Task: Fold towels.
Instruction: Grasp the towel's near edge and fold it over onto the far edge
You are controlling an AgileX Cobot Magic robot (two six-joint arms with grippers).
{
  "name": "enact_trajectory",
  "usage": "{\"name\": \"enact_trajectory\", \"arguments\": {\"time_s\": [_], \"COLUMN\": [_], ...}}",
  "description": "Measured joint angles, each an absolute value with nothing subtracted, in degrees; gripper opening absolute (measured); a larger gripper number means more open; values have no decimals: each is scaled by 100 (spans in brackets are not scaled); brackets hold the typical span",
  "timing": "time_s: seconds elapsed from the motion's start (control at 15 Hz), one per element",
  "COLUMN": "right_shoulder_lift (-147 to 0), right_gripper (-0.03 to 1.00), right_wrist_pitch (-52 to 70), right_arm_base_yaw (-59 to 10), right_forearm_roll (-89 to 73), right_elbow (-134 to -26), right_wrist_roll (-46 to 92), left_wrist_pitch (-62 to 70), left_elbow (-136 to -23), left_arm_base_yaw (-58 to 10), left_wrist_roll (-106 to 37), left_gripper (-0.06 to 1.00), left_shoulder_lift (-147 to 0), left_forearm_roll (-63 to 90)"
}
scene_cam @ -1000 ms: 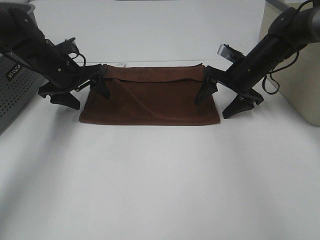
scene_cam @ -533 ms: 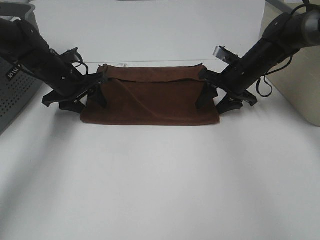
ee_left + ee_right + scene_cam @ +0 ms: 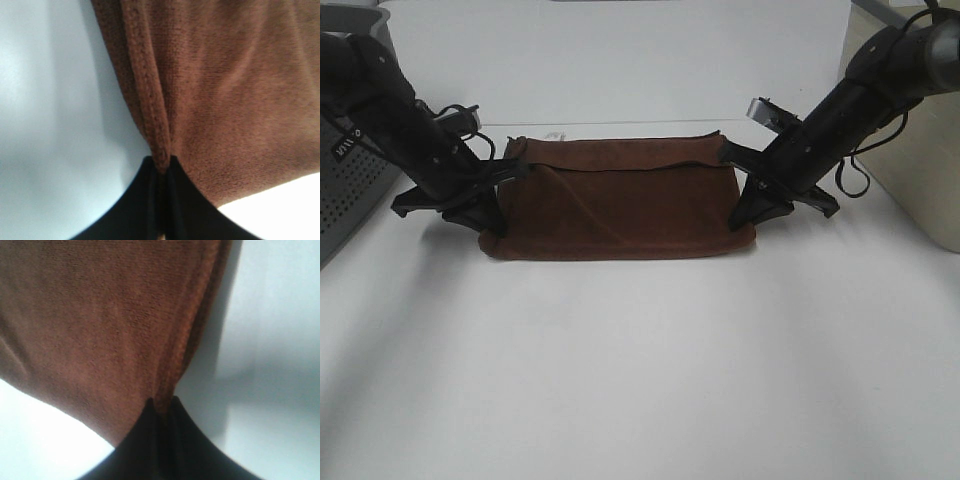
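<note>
Left pincer (image 3: pixel 161 172) is pressed closed on the towel (image 3: pixel 620 205). Its two black fingers (image 3: pixel 145 210) meet over the stitched hem (image 3: pixel 150 95) with no gap between them. The wrist view shows terry pile running away from the pinch and pale bench beside it. Right pincer (image 3: pixel 162 407) is clamped just as tightly on a folded edge of the cloth, where its layers come together.

From the high camera, the nearest ground, at 6 o'clock, is bare white bench (image 3: pixel 640 380). Beyond it, a little toward 12 o'clock from centre, the towel lies as a wide reddish-brown rectangle. Its long near edge is straight and rests on the bench. The left pincer grips the short side at 9 o'clock, close to the near corner. The right pincer grips the short side at 3 o'clock. A shallow crease runs slantwise across the left half of the cloth. Along the far long edge a darker band lies doubled over the top layer, sagging slightly in the middle. Just past that edge, at about 11 o'clock of the towel, a small white tag (image 3: pixel 555 135) shows. Farther out, a grey perforated basket (image 3: pixel 345 190) stands at 9 o'clock of the view. A beige box (image 3: pixel 920 180) stands at 3 o'clock. Both are well apart from the towel.
</note>
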State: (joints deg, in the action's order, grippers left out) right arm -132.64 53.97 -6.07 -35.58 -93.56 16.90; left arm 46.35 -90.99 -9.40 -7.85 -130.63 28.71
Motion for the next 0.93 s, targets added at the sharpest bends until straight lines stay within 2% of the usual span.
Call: {"name": "enact_trajectory", "arguments": {"time_s": [0.2, 0.27, 0.53, 0.67, 0.93], "right_shoulder_lift": [-12634, -12284, -11614, -11488, -11367], "right_gripper": [0, 0, 0, 0, 0], "right_wrist_pitch": [5248, 5053, 4773, 4756, 4738], "right_arm_base_yaw": [-607, -613, -625, -625, -625], "right_forearm_roll": [-3564, -3564, -3747, -3816, -3833], "right_elbow": [-8428, -7769, -6406, -6142, -6257], "right_wrist_roll": [1679, 1679, 1908, 2034, 2120], "left_wrist_pitch": [4756, 4687, 4114, 3965, 3890], "left_elbow": [-8554, -8004, -6360, -5987, -6045], "left_arm_base_yaw": [-940, -945, -951, -951, -951], "left_wrist_roll": [-808, -894, -1031, -1071, -1083], "left_gripper": [1, 1, 1, 1, 1], "left_shoulder_lift": [-12554, -12261, -11494, -11333, -11110], "left_forearm_roll": [2790, 2790, 2813, 2825, 3060]}}
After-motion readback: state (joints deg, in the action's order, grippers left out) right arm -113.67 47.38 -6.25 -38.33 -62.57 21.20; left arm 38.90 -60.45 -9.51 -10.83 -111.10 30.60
